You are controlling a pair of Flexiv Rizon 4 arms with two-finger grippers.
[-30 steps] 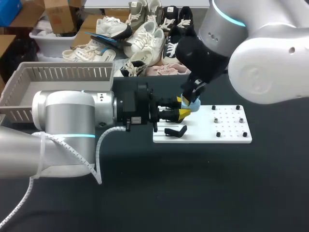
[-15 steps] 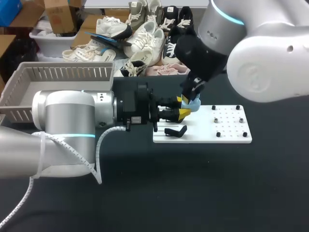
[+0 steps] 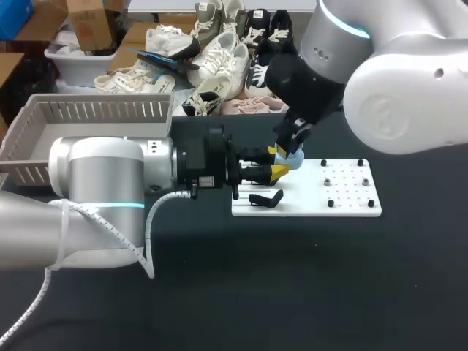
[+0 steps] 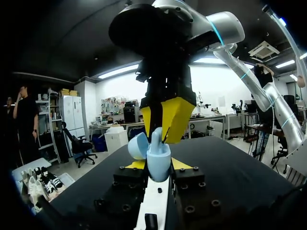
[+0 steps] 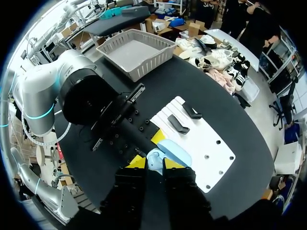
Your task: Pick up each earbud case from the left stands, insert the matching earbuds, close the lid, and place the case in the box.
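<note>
A light blue earbud case (image 3: 294,157) hangs over the white board (image 3: 344,201), with my left gripper (image 3: 276,162) shut on it from the side. In the left wrist view the case (image 4: 158,155) sits between my own yellow tips, its lid (image 4: 138,145) swung open. My right gripper (image 4: 162,120) comes down from above, shut on a pale blue earbud (image 4: 157,135) that stands in the case's opening. In the right wrist view the case (image 5: 154,160) and its open lid (image 5: 176,152) lie just beyond that gripper's fingertips (image 5: 136,163). Two black stands (image 5: 178,124) on the board are bare.
A grey slatted basket (image 3: 44,139) stands at the table's far left, also seen in the right wrist view (image 5: 134,50). The white board's right half (image 5: 211,153) carries small black pegs. Dark table surface lies in front of the board.
</note>
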